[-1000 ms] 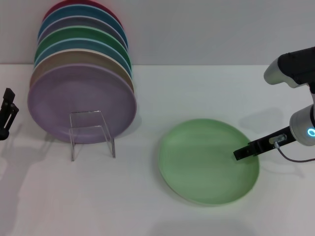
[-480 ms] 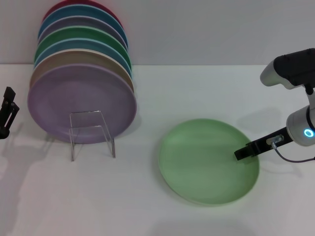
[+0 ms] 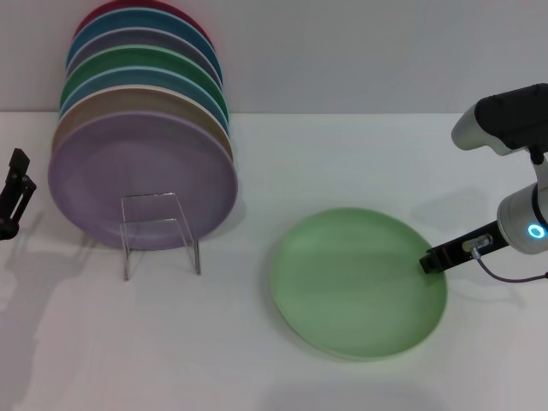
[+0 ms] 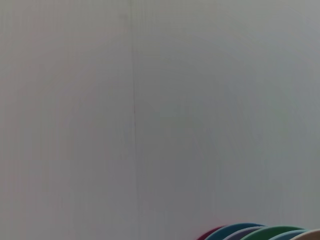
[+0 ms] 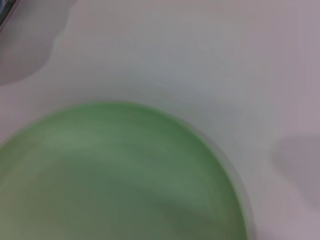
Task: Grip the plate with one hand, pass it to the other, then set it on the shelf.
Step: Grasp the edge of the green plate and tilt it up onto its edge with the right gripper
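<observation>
The light mint-green plate (image 3: 360, 282) lies flat on the white table, right of centre; it also fills the lower part of the right wrist view (image 5: 115, 180). My right gripper (image 3: 425, 262), slim and black with a blue ring light, reaches in from the right, its tip at the plate's right rim. My left gripper (image 3: 13, 193) hangs at the far left edge, away from the plate. The metal wire shelf (image 3: 158, 227) stands left of centre.
Several coloured plates lean upright behind the shelf, with a lilac plate (image 3: 141, 180) in front and a darker green plate (image 3: 145, 64) further back. Their top edges (image 4: 260, 232) show in the left wrist view below a plain wall. The white table (image 3: 257, 360) lies all around.
My right gripper's tip has stayed in about the same place, at the plate's right rim. The plate has shifted slightly left. The left gripper has barely moved.
</observation>
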